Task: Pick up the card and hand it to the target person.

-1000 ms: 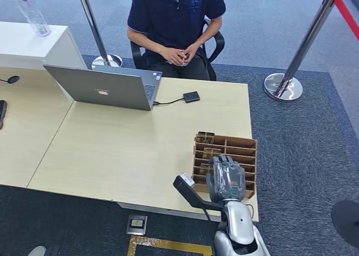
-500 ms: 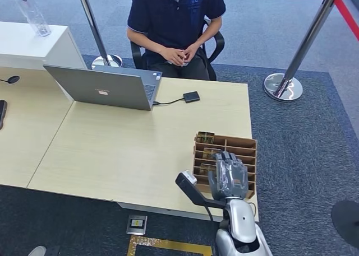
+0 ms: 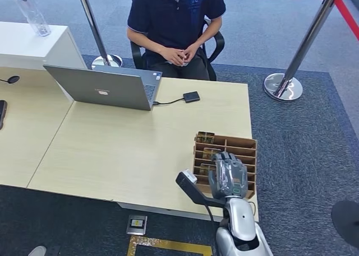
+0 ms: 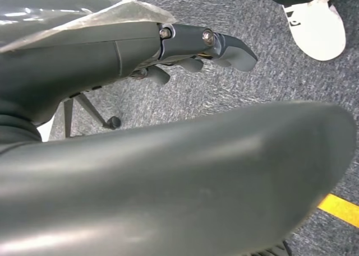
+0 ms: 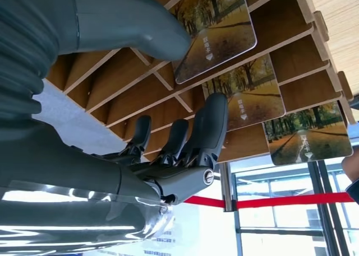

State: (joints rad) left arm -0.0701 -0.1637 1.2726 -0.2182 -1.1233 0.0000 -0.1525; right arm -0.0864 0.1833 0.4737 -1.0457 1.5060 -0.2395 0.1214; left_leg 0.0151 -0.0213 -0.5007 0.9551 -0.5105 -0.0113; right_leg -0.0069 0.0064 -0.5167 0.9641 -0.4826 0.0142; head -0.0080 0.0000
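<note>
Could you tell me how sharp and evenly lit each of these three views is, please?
Head view: even light, sharp across the table and wooden rack. Left wrist view: a blurred dark body part close to the lens, with carpet sharper behind. Right wrist view: cards crisp, bright windows behind washed out, glare on the right hand cover.

Three glossy cards printed with autumn trees — the nearest card [image 5: 216, 29], a middle one [image 5: 249, 102] and a far one [image 5: 311, 139] — are standing slotted in the wooden rack [image 3: 237, 147] at lower right of the head view.
</note>
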